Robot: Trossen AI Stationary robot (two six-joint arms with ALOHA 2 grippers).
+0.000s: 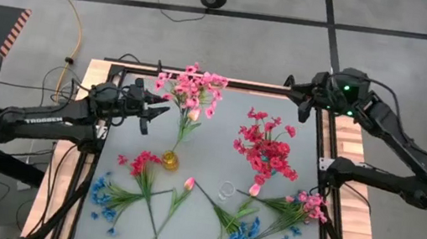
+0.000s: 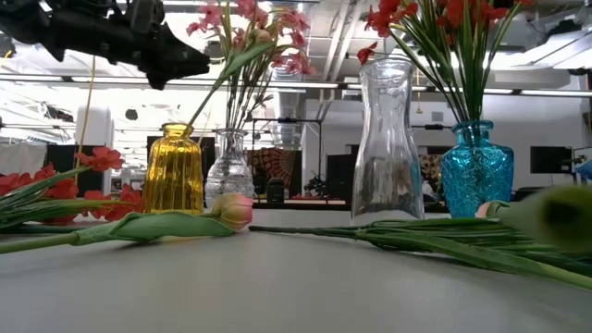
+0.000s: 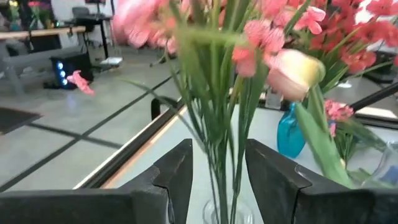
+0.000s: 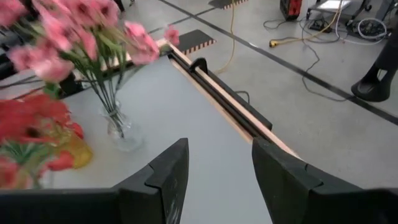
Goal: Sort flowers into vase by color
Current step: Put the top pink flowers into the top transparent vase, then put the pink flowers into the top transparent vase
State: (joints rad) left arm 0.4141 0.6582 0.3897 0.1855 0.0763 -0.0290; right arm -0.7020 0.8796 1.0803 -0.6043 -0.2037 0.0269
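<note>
Many flowers strewn over grey table.

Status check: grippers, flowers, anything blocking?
Left gripper open beside the pink bunch in its clear vase. Right gripper open, empty, moving at the far right corner. Loose flowers lie along the near edge. Nothing blocking.

Light pink flowers stood upright in a clear vase, and deep red-pink flowers stood bunched in a blue vase. Loose red, blue and pink sprigs lay flat across the table's near part, beside a yellow vase.
</note>
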